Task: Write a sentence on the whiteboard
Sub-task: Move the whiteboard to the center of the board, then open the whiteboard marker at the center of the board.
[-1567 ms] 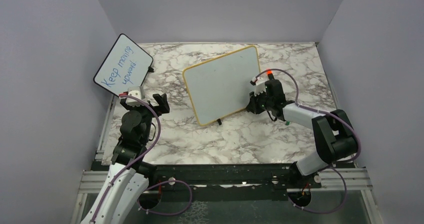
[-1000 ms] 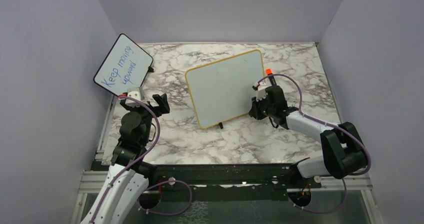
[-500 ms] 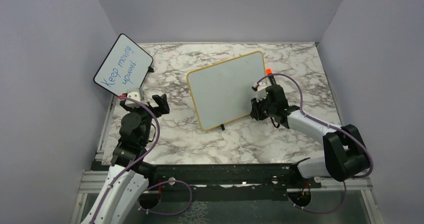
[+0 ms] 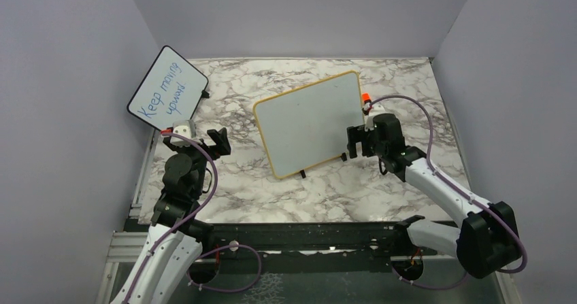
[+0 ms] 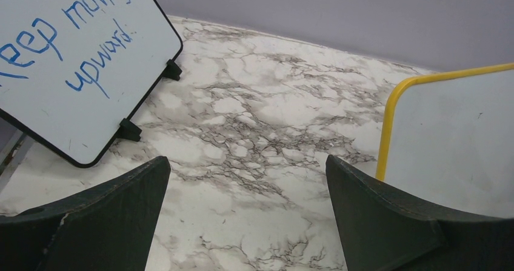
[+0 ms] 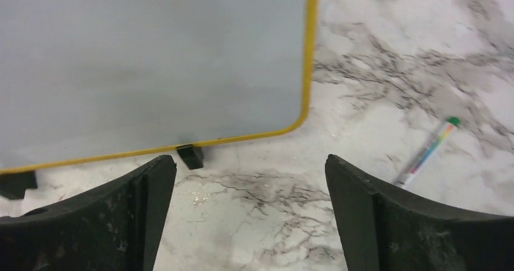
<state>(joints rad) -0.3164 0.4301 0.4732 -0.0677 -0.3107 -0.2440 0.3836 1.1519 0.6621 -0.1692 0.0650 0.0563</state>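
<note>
Change: your right gripper (image 4: 351, 143) is no longer clamping the lower right edge of the whiteboard (image 4: 309, 124). A moment ago it was pinched there, nudging the board round toward 3 o'clock. Now its jaws are standing wide with nothing between them, and the arm is backing off toward 4 o'clock of the board.

The board is standing free, leaning back on its black feet (image 6: 191, 156) near the middle of the marble table (image 4: 326, 188). It is sitting slightly further right than before.

Your left gripper (image 4: 202, 134) is hanging at 9 o'clock of the board, well apart from it. It too is spread open and carrying nothing, unchanged.

Reading: you are finishing the positioning step. The sentence is not started, since the writing face is showing blank in every view. Neither hand is holding a pen. In the right wrist view a marker (image 6: 427, 153) is lying on the marble at 3 o'clock, apart from the board; you are probably needing that next.

Materials and shapes:
- The whiteboard is a flat, smooth, glossy rectangle, looking pale grey here. A thin yellow-orange rim with rounded corners is running round it, and the feet are small black blocks.
- The marker is a slim cylinder with a white, multicoloured barrel and a green end. It is lying flat, so it is likely to roll.
- The table is white with grey veining, looking hard and slick.
- A smaller black-framed board (image 4: 167, 90) is leaning at 10 o'clock, carrying blue handwriting.
</note>
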